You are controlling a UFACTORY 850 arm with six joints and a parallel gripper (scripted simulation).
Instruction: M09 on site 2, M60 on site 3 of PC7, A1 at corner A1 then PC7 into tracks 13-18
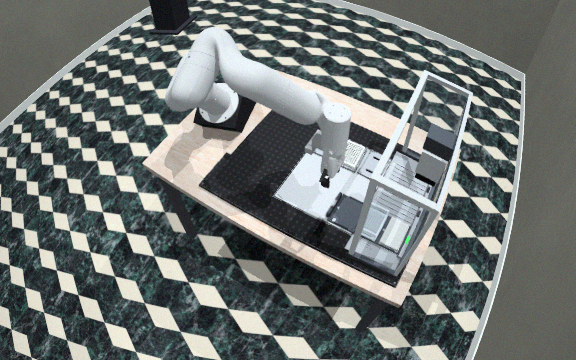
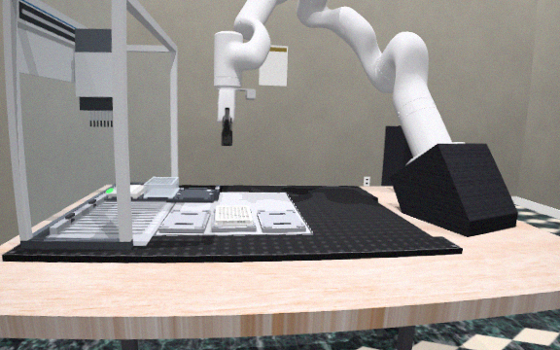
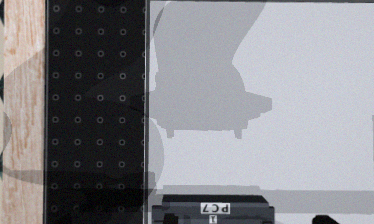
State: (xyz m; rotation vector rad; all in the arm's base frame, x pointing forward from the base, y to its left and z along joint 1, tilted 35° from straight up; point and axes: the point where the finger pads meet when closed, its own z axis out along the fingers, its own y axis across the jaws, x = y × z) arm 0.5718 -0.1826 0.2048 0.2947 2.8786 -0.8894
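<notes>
Exterior view: the black two-fingered gripper (image 2: 227, 138) hangs open and empty, high above the pale grey apron (image 2: 261, 198). The dark grey PC7 carrier (image 1: 346, 212) sits lower right of centre in the top view, apparently reaching into the white-framed instrument (image 1: 368, 200), green lamp (image 1: 406, 240) lit.

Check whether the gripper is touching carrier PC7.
Apart. The exterior view shows the gripper hanging open high above the deck, with bare wall between it and carrier PC7 lying low on the rails.

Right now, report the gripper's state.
Gripper: open, holding nothing, hanging high above the apron.
</notes>
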